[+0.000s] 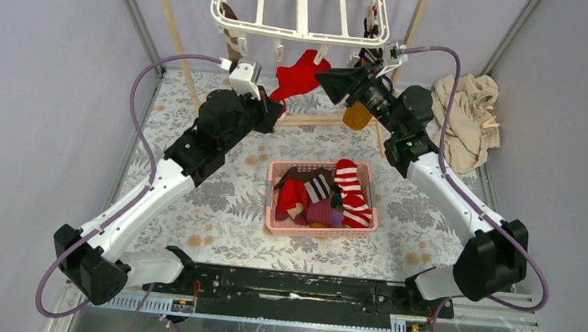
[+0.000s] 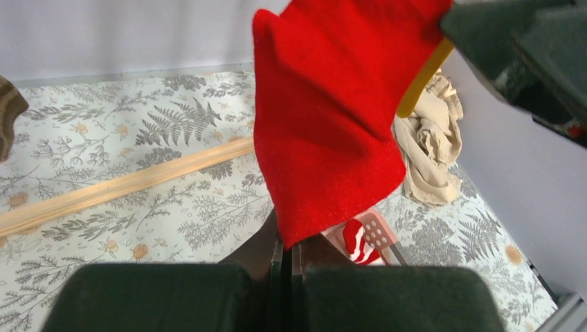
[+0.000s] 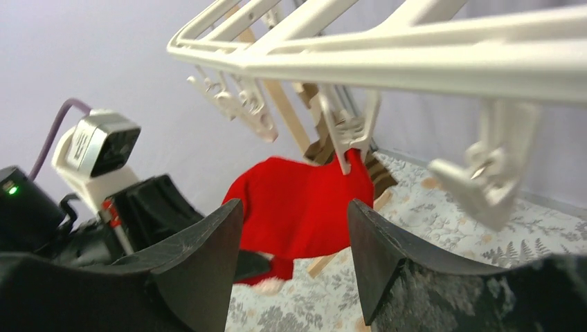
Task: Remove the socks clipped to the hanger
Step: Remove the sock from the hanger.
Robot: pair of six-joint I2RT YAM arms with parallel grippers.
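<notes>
The white hanger hangs at the back with dangling clips. A red sock hangs from it, its top corner at a clip. My left gripper is shut on the sock's lower tip and pulls it taut down to the left. My right gripper is open just right of the sock, below the hanger, with nothing between its fingers. A brown sock hangs at the hanger's left. A dark and red sock hangs at its right. A yellow sock shows under the right arm.
A pink basket with several socks stands mid-table. A beige cloth is heaped at the right wall. The wooden pole frame rises beside the hanger, its base bar lying on the fern-print mat.
</notes>
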